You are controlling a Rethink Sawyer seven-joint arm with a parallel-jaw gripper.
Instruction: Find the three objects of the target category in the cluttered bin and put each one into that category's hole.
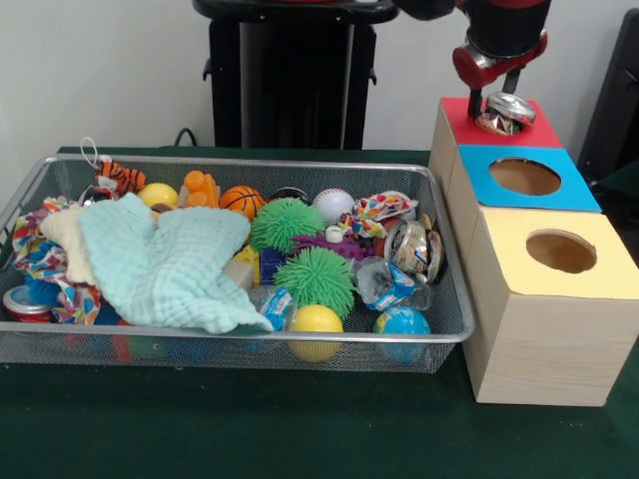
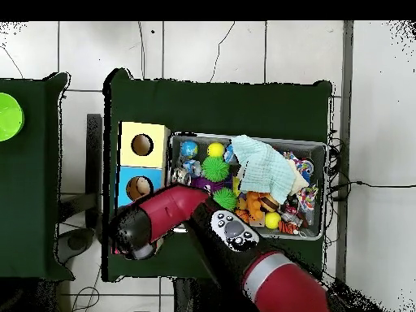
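Nearest to the front camera stands the yellow-topped box (image 1: pixel 552 309), then the blue-topped one (image 1: pixel 524 178). Behind them, the gripper (image 1: pixel 502 103) hangs over the red-topped box (image 1: pixel 455 128), clamped on a dented can (image 1: pixel 504 111), right at the hole. Thin metal: light, slippery, easy to crush, so holding the sides is best. Far to its side in the bin (image 1: pixel 240 334), another can (image 1: pixel 416 249) lies by a crumpled plastic bottle.

From overhead, the arm (image 2: pixel 166 215) hides the red box; the gripper I cannot see.
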